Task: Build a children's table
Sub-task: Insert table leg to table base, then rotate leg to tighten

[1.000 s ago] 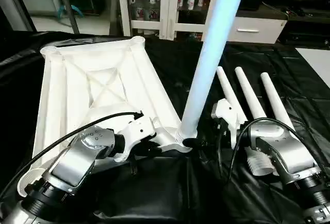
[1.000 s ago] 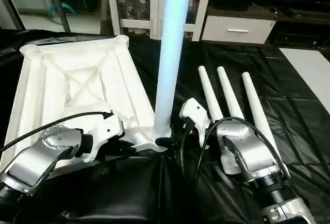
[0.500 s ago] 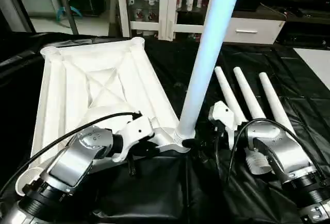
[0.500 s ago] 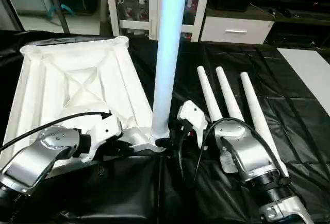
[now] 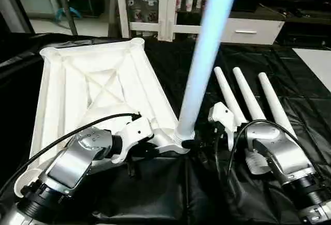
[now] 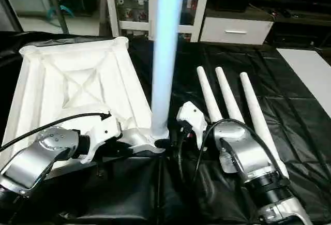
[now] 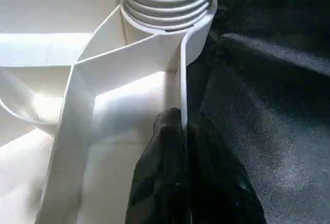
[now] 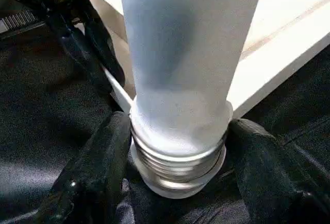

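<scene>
The children's table's white tabletop (image 5: 93, 85) lies upside down on black cloth, X ribs facing up. One long white leg (image 5: 204, 54) stands upright in the near right corner socket (image 5: 181, 141). Three more legs (image 5: 248, 98) lie side by side on the cloth to the right. My left gripper (image 7: 185, 147) is shut on the tabletop's rim (image 7: 181, 80) just beside that socket. My right gripper (image 8: 178, 152) holds the upright leg's ribbed base (image 8: 178, 172), one black finger (image 8: 98, 172) pressed against each side.
Black cloth (image 5: 310, 95) covers the work surface and hangs over its near edge. A glass-door cabinet (image 5: 155, 2) and a white drawer unit (image 5: 253, 28) stand behind it. A black cable (image 5: 77, 132) loops over my left forearm.
The whole picture has shifted slightly. Both arms, the tabletop and the upright leg keep their places.
</scene>
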Robot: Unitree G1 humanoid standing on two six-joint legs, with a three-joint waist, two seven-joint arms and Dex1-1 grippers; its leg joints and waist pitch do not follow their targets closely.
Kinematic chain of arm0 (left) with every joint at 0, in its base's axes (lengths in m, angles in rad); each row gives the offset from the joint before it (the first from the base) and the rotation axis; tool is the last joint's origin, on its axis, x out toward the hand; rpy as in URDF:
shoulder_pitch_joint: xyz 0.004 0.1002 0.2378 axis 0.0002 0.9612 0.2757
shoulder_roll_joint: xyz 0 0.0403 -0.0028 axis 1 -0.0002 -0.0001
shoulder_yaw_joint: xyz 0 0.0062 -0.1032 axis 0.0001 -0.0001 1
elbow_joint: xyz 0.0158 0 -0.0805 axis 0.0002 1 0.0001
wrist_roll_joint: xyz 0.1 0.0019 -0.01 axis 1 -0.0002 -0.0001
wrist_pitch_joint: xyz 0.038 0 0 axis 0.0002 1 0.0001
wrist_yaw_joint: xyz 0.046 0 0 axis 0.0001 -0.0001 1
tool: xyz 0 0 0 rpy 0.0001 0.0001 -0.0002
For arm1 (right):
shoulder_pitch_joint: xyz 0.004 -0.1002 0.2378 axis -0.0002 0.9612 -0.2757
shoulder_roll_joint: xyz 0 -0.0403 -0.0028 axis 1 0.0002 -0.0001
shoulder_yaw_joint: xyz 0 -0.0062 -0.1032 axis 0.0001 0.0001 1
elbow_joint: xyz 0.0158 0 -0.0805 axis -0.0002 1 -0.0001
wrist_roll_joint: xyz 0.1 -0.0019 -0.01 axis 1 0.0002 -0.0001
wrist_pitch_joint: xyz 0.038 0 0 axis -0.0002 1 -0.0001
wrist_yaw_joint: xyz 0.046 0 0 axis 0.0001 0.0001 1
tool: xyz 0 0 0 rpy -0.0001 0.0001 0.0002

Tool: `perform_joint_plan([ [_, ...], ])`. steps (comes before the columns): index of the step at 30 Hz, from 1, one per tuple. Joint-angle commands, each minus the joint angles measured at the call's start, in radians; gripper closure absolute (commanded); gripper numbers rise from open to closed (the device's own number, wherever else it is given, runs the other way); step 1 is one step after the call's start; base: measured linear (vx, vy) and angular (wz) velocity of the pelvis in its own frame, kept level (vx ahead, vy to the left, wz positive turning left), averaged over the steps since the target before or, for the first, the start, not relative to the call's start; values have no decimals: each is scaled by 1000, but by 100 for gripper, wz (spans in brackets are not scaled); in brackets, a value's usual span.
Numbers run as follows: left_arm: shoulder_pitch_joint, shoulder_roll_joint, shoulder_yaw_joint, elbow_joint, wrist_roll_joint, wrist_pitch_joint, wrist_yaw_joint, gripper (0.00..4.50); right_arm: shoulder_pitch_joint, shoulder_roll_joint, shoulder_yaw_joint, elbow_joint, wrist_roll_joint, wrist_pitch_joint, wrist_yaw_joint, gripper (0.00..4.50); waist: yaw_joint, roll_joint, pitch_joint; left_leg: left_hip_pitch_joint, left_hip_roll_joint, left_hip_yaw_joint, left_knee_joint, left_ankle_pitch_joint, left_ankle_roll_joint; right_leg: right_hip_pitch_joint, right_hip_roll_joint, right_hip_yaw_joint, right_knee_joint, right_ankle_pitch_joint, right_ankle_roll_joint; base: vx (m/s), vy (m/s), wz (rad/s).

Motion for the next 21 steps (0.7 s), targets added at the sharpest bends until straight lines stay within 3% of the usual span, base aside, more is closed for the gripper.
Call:
perform_joint_plan([
  [1, -9, -17, -35, -28, -22, -11, -29, 450, -17, 13, -11, 10, 2, -6, -8, 111, -1, 2, -54, 14, 52, -25, -78, -174, 29, 45, -51, 28, -64, -185, -232, 0, 0, 0],
  [4, -8, -16, -34, -31, -22, -10, -29, 450, -23, 15, -7, 14, -6, -17, -11, 87, 1, 3, -56, 16, 52, -24, -76, -167, 28, 43, -51, 29, -64, -179, -231, 0, 0, 0],
  [13, -9, -5, -29, -21, -17, -18, -33, 450, -38, 36, 1, 44, -22, -37, -16, 87, 3, 5, -56, 15, 51, -25, -78, -166, 25, 45, -50, 28, -62, -168, -230, 0, 0, 0],
  [21, -10, -3, -31, -16, -18, -21, -33, 450, -31, 31, -5, 42, -14, -28, 8, 150, 3, 8, -57, 15, 51, -25, -77, -161, 26, 46, -50, 28, -60, -146, -236, 0, 0, 0],
])
